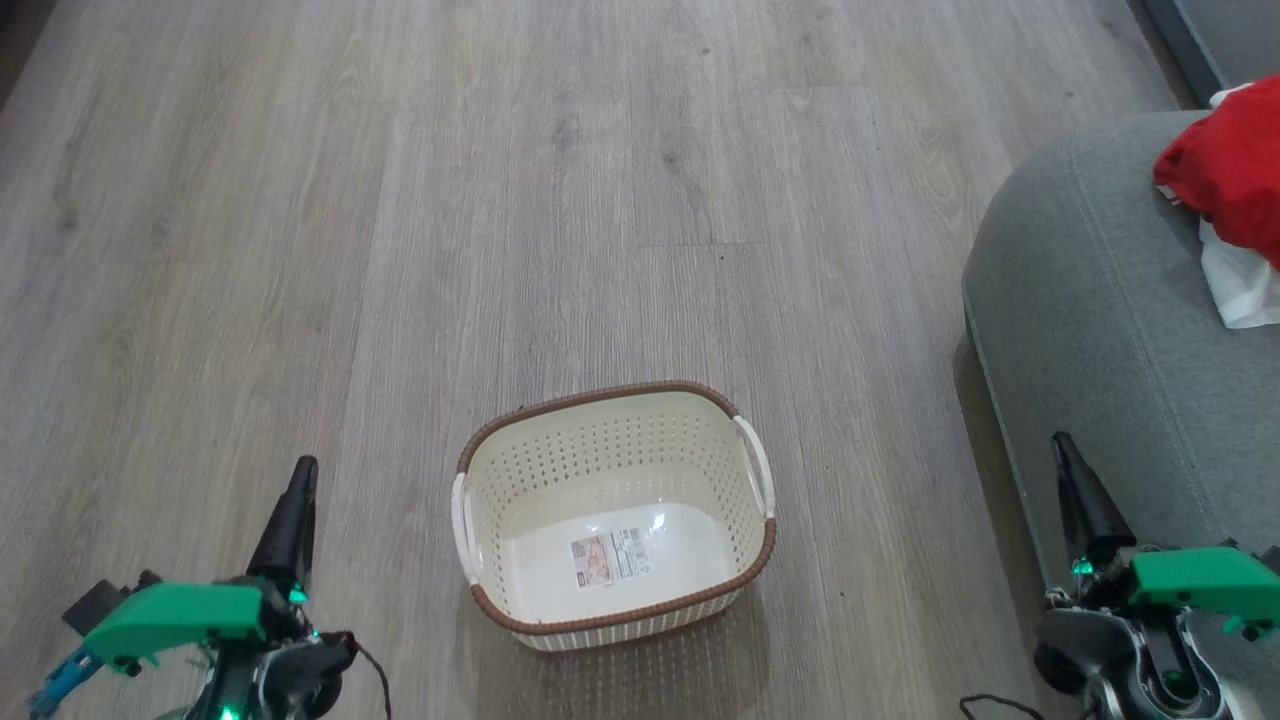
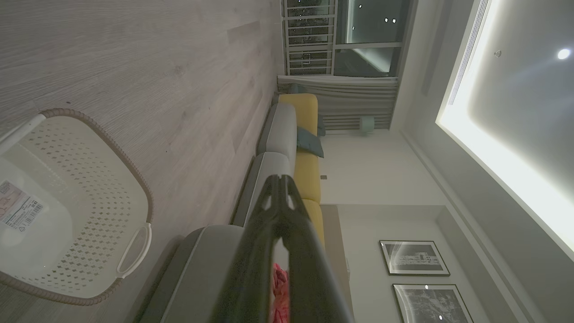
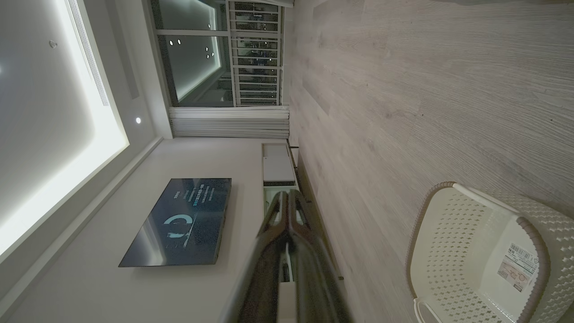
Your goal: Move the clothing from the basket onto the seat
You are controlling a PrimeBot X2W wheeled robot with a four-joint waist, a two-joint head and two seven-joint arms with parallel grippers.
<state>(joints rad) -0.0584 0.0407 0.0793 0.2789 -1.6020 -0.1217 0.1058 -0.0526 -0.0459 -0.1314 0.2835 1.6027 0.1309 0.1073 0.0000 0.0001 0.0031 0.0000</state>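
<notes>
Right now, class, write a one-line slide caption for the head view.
Empty basket on the wood floor; red and white clothing lies on the grey seat; left pincer and right pincer shut.

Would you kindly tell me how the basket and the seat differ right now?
The basket is cream perforated plastic; the seat is grey upholstery. The basket holds just a label; the seat bears red and white clothing. The seat is much the larger. Both stand on the wooden floor.

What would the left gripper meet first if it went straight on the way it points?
Nothing near: the left gripper points level above the floor; the far sofa lies in line, though depth is unclear.
</notes>
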